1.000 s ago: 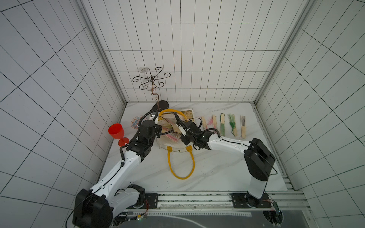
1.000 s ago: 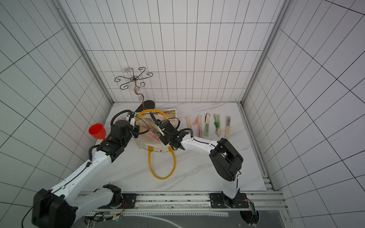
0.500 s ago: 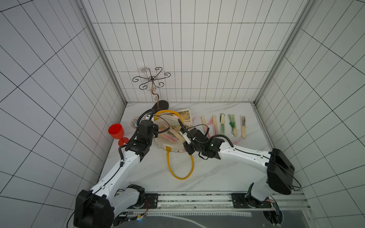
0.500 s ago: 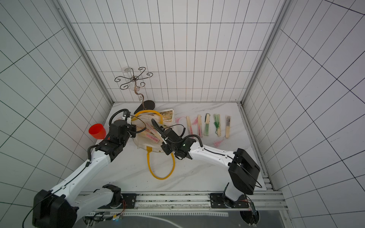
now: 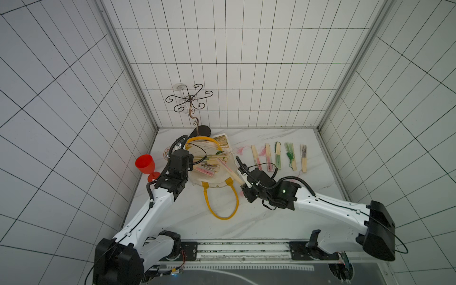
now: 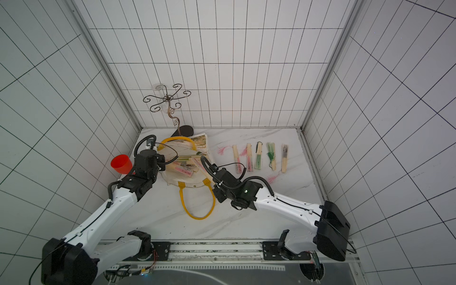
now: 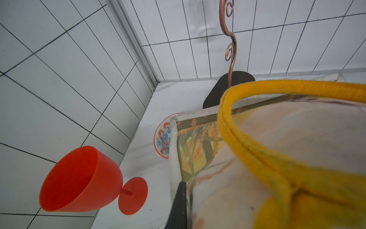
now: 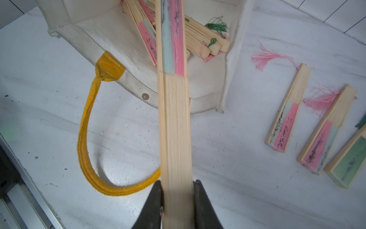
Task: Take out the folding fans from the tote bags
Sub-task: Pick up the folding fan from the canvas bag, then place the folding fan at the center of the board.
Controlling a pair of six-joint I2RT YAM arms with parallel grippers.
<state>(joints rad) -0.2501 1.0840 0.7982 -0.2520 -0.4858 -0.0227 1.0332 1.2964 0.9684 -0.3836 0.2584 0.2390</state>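
The cream tote bag [image 5: 209,182] lies on the marble table with its mouth facing the front; one yellow handle [image 5: 223,209] is spread on the table. My left gripper [image 7: 185,184] is shut on the bag's upper edge and holds the mouth up. My right gripper [image 8: 176,186] is shut on the bamboo end of a pink and pale-blue folding fan [image 8: 174,111]. That fan's far end still reaches over the bag's opening. Several more fans [image 5: 207,167] lie inside the bag. Several others [image 5: 278,155] lie in a row on the table to its right.
A red goblet [image 5: 145,165] stands by the left wall. Behind the bag are a curled metal stand [image 5: 190,103] on a dark base [image 5: 202,130] and a patterned plate [image 7: 163,138], partly under the bag. Some fans in the row have pink tassels.
My right gripper has drawn back toward the table's front with the fan, pulling it most of the way out of the bag. The left gripper has kept its hold.
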